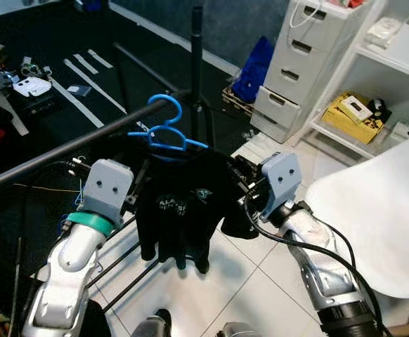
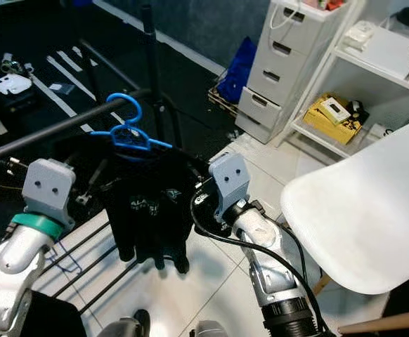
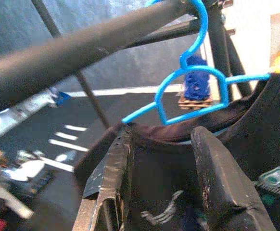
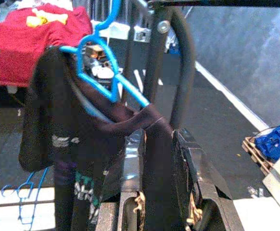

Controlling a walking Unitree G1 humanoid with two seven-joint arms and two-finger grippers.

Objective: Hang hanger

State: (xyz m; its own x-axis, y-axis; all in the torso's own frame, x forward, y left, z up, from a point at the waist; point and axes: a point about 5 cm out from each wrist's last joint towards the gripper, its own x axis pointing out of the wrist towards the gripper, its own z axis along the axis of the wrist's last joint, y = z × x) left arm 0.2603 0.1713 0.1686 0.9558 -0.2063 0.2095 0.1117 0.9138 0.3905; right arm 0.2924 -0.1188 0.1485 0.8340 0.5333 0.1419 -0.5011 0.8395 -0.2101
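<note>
Now the blue plastic hanger [image 1: 164, 131] carrying a black printed shirt [image 1: 180, 205] hooks over the black metal rail [image 1: 71, 144]. Right hand [image 4: 155, 144] pinches the shirt's shoulder; left hand [image 3: 164, 159] is released beside it.

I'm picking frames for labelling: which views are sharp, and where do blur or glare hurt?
Left eye view: sharp on the blue hanger and black shirt, whose dark folds lose detail. Right eye view: the white chair is bright but not blown out. Left wrist view: soft, the rail blurred. Right wrist view: near fingers soft, hanger clear.
</note>
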